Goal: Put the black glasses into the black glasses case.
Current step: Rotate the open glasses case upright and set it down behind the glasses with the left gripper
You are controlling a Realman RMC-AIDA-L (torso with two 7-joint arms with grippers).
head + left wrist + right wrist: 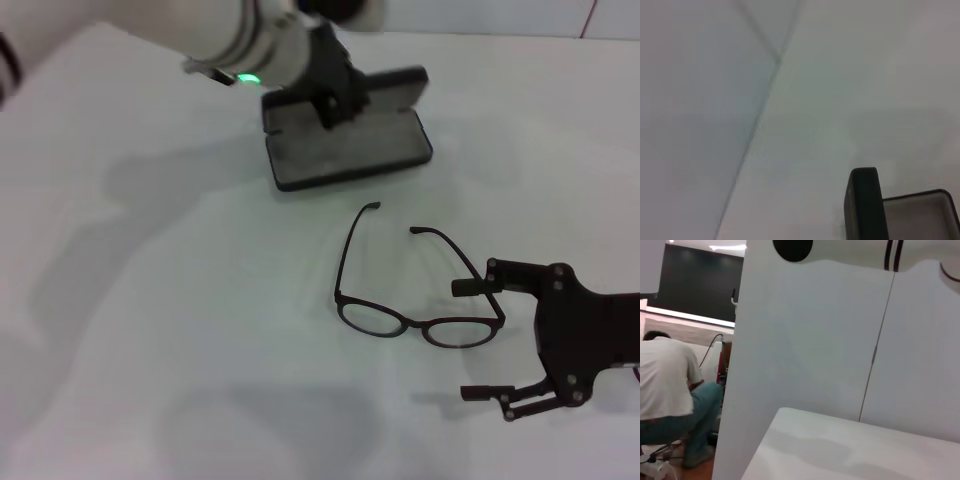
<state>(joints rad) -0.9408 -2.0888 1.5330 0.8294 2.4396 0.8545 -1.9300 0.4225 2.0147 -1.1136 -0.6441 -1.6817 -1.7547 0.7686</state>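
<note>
Head view: one black glasses case (345, 145), lid open, grey lining showing, lying at the far middle of the white table (150, 330). The left gripper (335, 100) is down at the case's back edge by the raised lid; its fingers overlap the lid and lining, so cannot tell whether they are spread or closed on anything. One pair of black glasses (415, 300) lies on the table nearer the robot, well apart from the case, both temple arms unfolded and pointing toward the case, lenses toward the robot. The right gripper (480, 340) hovers above the table just beside the right-hand lens end, fingers spread wide, nothing between them; the upper finger is at or just above the right temple near its hinge, contact unclear.

Left wrist view: one case (865, 205), the upright lid edge and a corner of the grey-lined tray visible, with white table surface and a wall seam beyond. No fingers in frame.

Right wrist view: a white partition panel (810, 340), an edge of the table (840, 450), and one person in a white shirt (665, 390) crouched in the background. Glasses and case are out of frame.
</note>
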